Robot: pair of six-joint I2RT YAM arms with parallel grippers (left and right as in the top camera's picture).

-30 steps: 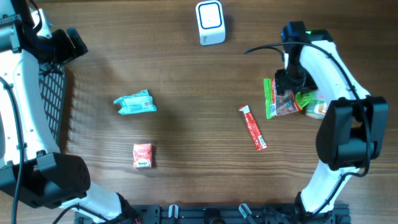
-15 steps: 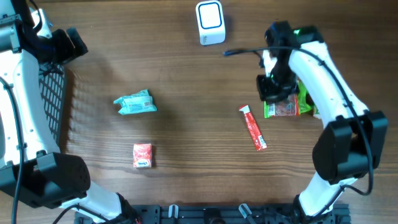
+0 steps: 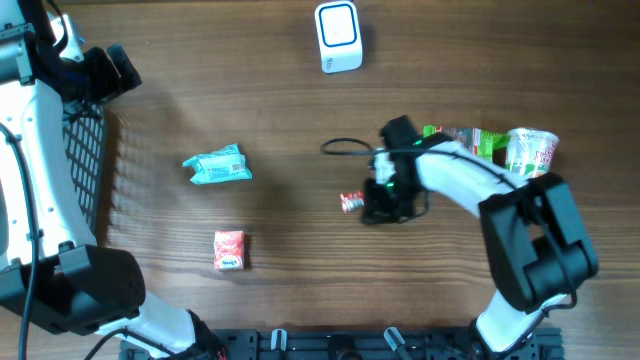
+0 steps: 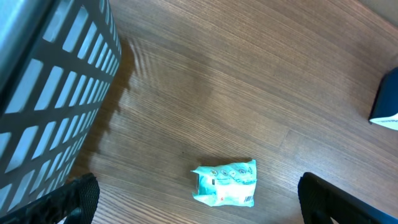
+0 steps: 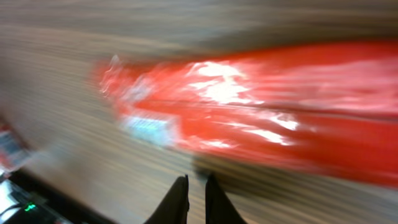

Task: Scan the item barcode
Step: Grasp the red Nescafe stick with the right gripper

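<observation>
- We see the right arm [image 3: 455, 172] stretched over the middle of the worktop [image 3: 280, 110], with its wrist low above the red stick packet [image 3: 350, 202].
- From overhead only one end of that packet shows, poking out just left of the wrist. The rest is hidden beneath it.
- In the right wrist view the packet [image 5: 267, 118] lies flat on the wood just beyond the fingertips [image 5: 178, 198]. It is smeared by blur, so we cannot read any print on it.
- The right jaws are pressed almost together with a thin slit between them, and we see nothing pinched there.
- The left arm [image 3: 30, 150] stands at the left edge beside the black mesh basket [image 3: 88, 160]. Its jaws are spread wide and hold nothing, and in the left wrist view the teal packet [image 4: 225, 183] lies on the wood between them.
- The scanner [image 3: 338, 36] stands at the far edge, well apart from the red stick packet.
- A small red box [image 3: 229, 250] lies near the teal packet, and a green snack bag [image 3: 465, 140] and a cup [image 3: 531, 152] sit on the right.
</observation>
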